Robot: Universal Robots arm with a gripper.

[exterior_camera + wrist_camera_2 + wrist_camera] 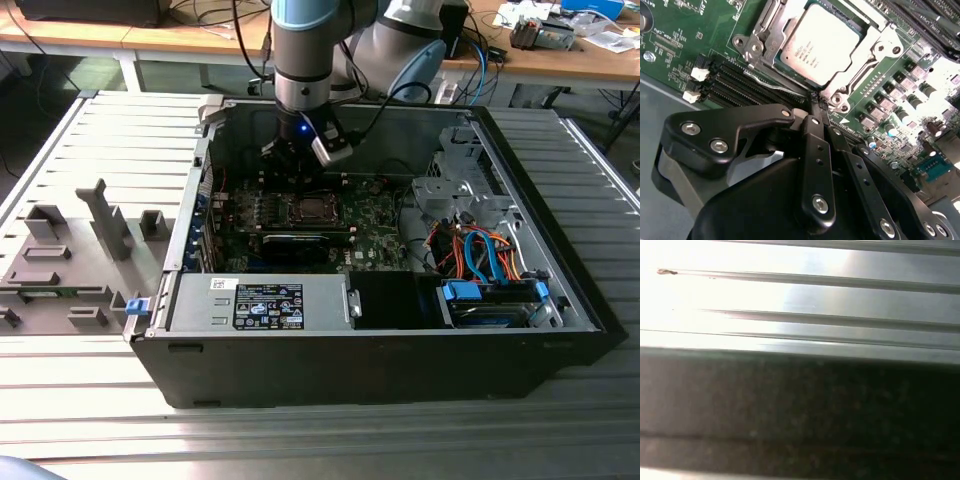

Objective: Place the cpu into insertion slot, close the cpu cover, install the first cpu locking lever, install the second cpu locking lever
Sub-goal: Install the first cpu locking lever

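The cpu (822, 42), a square chip with a silver-grey top, lies seated in the insertion slot (309, 210) on the green board, covering the contact field. The cpu cover (765, 42), a silvery frame, lies flat around the chip. A thin wire locking lever (777, 84) runs along the socket edge nearest my gripper. My gripper (815, 102) hangs just off that edge with its black fingers (816, 150) drawn together, tips at the lever's end; whether they touch it I cannot tell. In the exterior view the gripper (298, 165) reaches down into the open computer case above the socket.
Black memory slots (732, 82) lie beside the socket. A black graphics card (300, 243) sits in front of it, then the power supply (260, 300). Drive cage and coloured cables (490, 280) fill the exterior view's right. Grey fixtures (70, 260) stand on the ribbed table (790, 295).
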